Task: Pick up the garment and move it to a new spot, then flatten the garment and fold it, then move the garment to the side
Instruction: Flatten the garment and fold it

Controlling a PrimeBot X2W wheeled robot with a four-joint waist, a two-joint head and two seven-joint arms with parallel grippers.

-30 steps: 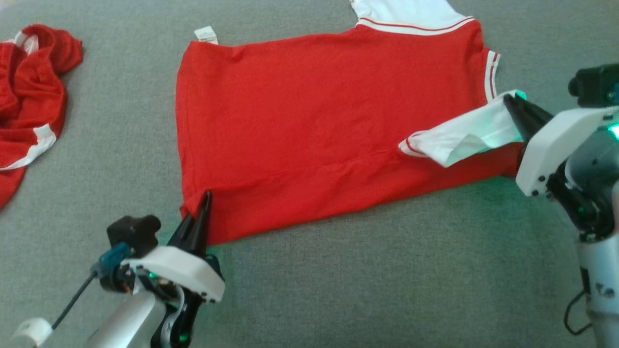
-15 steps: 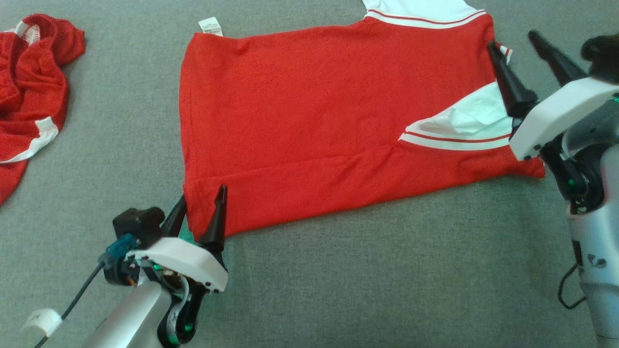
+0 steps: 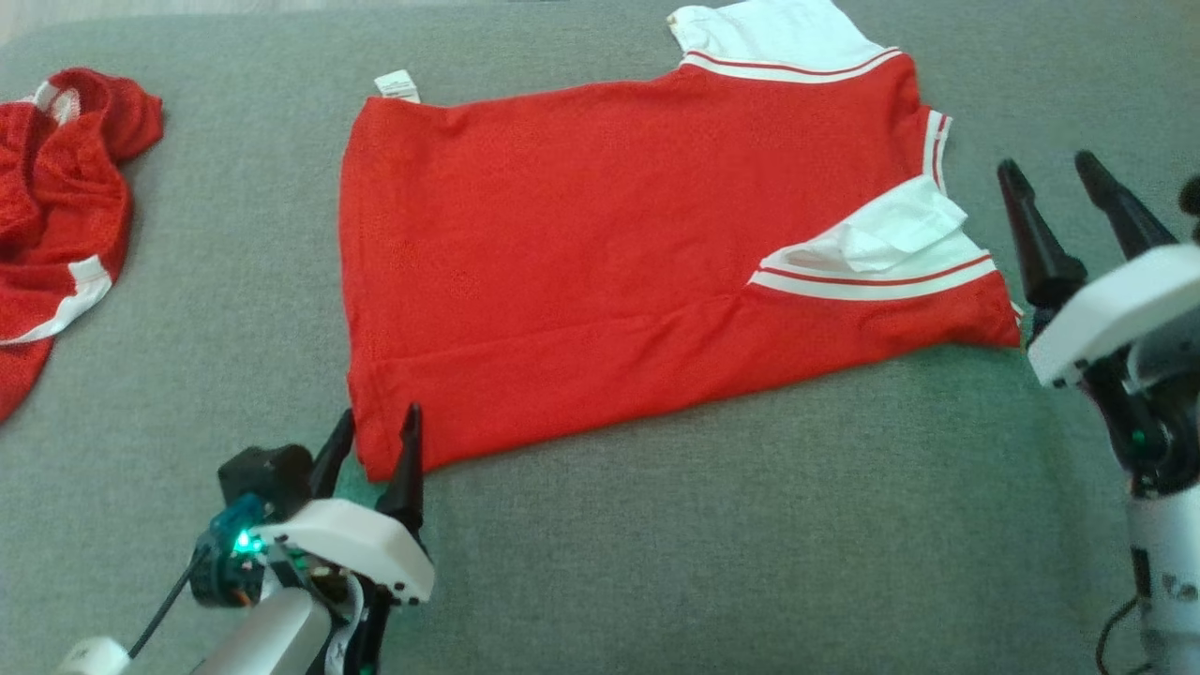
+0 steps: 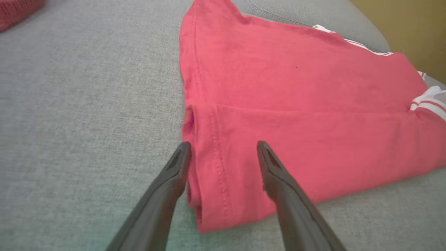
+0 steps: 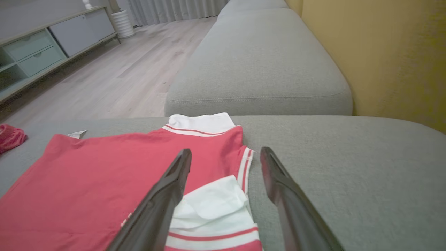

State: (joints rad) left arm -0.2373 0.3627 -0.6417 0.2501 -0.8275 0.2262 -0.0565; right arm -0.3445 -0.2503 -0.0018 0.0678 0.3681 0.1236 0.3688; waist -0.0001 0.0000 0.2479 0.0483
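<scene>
Red T-shirt: spread flat on grey sofa cushion, centre of head view. Near long edge folded over towards the middle, forming a doubled band. White sleeve turned in on top at the right end. Second white sleeve projecting past the far edge. Label at the far-left corner.

Left gripper: fingers apart, holding nothing, straddling the near-left corner at the hem. Contact with fabric not determinable.

Right gripper: fingers apart, empty, just beside the right edge, over bare cushion, clear of the cloth.

Open room: broad bare cushion along the near edge and to the right. Narrower bare strip on the left, bounded by crumpled red garment, well apart from the T-shirt. Seam and second cushion beyond the far edge, with yellow wall on one side and wooden floor on the other.
</scene>
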